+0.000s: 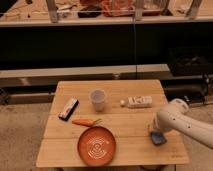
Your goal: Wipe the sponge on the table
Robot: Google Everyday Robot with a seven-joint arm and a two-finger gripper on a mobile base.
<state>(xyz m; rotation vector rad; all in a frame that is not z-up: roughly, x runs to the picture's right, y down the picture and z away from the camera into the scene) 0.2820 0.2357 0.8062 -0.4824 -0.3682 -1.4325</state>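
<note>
A small blue sponge lies on the light wooden table near its right front edge. My gripper comes in from the right on a white arm and sits right over the sponge, covering its upper part. Whether it grips the sponge or only presses on it I cannot tell.
An orange plate rests at the front middle, an orange carrot-like piece just behind it. A white cup stands mid-table, a black-and-white bar at left, a white remote-like object at right. A long grey shelf runs behind.
</note>
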